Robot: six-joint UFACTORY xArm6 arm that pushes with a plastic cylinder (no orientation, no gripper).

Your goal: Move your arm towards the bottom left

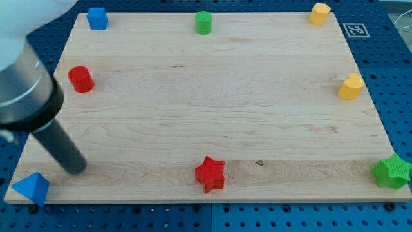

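Note:
My tip (76,169) rests on the wooden board (212,109) near its bottom left corner. It stands just to the upper right of the blue triangular block (31,188), apart from it. The red cylinder (81,78) lies above the tip at the view's left. The red star (210,174) sits at the bottom middle, well to the tip's right.
A blue block (97,18) is at the top left, a green cylinder (203,22) at top middle, a yellow block (319,13) at top right, another yellow block (351,86) at the right edge, and a green star (391,171) at bottom right. The arm's grey body (22,84) covers the left edge.

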